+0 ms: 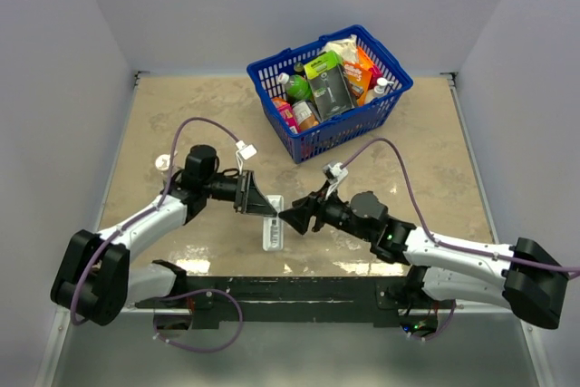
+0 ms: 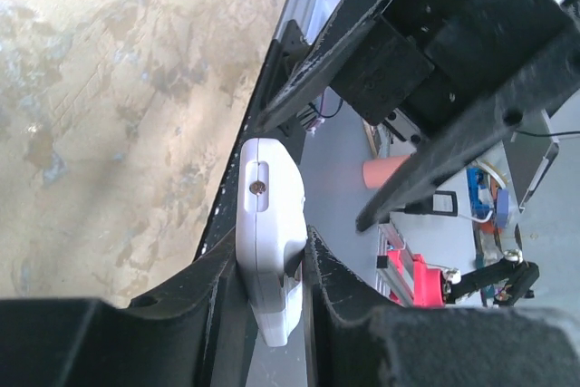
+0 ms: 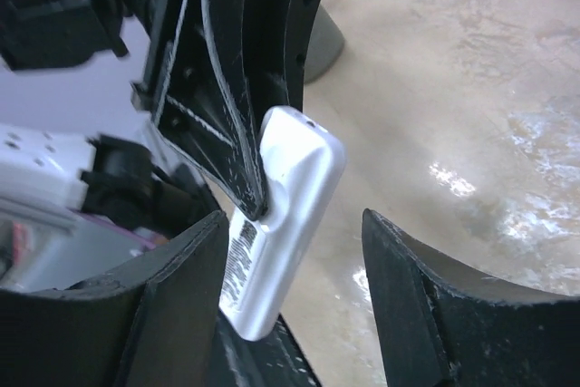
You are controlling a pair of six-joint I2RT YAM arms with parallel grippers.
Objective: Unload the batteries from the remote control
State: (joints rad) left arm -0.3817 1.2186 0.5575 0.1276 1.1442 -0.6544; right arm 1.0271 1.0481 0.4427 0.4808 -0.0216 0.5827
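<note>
Over on the left side of the bench (image 1: 181, 115), a small pale object (image 1: 163, 162) is lying by itself, too small to make out. The left arm (image 1: 145, 219) is reaching in from the near left corner toward the middle. Its left tool (image 1: 269, 209) is clenching the remote control (image 1: 272, 233). In the left wrist view the two black fingers (image 2: 213, 292) are pressing on opposite sides of the slim white bar. A narrow slot with a small dark dot in it is facing the camera.

The remote control is sitting at the centre of the scene over the near part of the bench, between the two tools. I cannot tell whether its lower end is touching the surface. From the right wrist view it is standing tilted, with a barcode label (image 3: 240, 256) showing on its lower part.

The right tool (image 1: 288, 217) is pointing at the left one, tip to tip. Its jaws are standing apart on either side of the white bar. The right-hand finger (image 3: 426, 296) is clear of it and the left-hand finger is just beside the labelled end.

Farther back and to the right, a blue basket (image 1: 349, 129) packed with groceries is sitting well apart from both arms.
</note>
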